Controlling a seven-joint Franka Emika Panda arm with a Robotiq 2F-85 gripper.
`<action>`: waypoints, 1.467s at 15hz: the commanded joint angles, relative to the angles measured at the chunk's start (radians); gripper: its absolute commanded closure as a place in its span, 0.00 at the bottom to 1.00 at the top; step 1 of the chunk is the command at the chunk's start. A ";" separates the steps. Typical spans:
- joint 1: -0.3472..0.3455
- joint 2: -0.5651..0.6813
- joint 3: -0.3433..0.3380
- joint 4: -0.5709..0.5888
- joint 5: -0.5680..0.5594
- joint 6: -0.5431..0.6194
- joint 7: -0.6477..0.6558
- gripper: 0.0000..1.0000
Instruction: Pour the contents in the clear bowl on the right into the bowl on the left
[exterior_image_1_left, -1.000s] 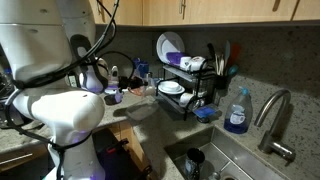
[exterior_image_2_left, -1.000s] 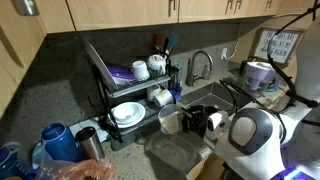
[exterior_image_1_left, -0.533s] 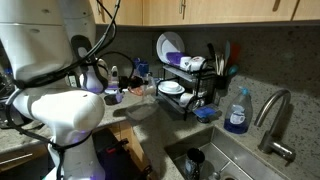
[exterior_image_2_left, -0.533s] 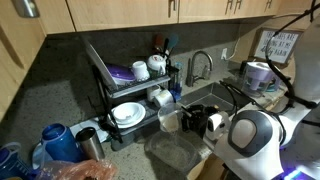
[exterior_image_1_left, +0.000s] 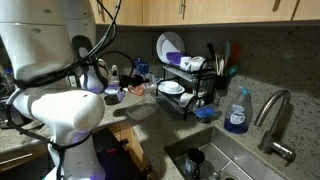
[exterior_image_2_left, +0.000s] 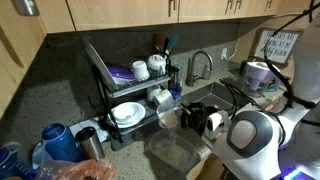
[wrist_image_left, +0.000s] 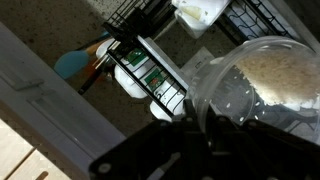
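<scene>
My gripper (wrist_image_left: 190, 118) is shut on the rim of the clear bowl (wrist_image_left: 250, 85), which fills the right side of the wrist view. Pale whitish contents (wrist_image_left: 285, 65) lie against the bowl's far side. In an exterior view the held bowl (exterior_image_2_left: 171, 120) hangs tilted in front of the dish rack, with the black gripper (exterior_image_2_left: 192, 122) to its right. Just below it a second clear bowl (exterior_image_2_left: 175, 152) stands on the counter. In the other exterior view the gripper shows just past my white arm (exterior_image_1_left: 60, 100).
A black dish rack (exterior_image_2_left: 130, 92) with plates and cups stands behind the bowls. The sink (exterior_image_2_left: 208, 98) and faucet (exterior_image_2_left: 198, 65) lie beyond it. A blue soap bottle (exterior_image_1_left: 237, 112) stands by the faucet. A blue water bottle (exterior_image_2_left: 58, 142) sits at the counter's near end.
</scene>
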 joint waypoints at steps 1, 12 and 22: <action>0.006 0.007 0.013 0.007 -0.021 -0.062 0.031 0.97; 0.012 0.026 0.024 0.010 -0.035 -0.146 0.048 0.97; 0.015 0.056 0.027 0.015 -0.061 -0.213 0.071 0.97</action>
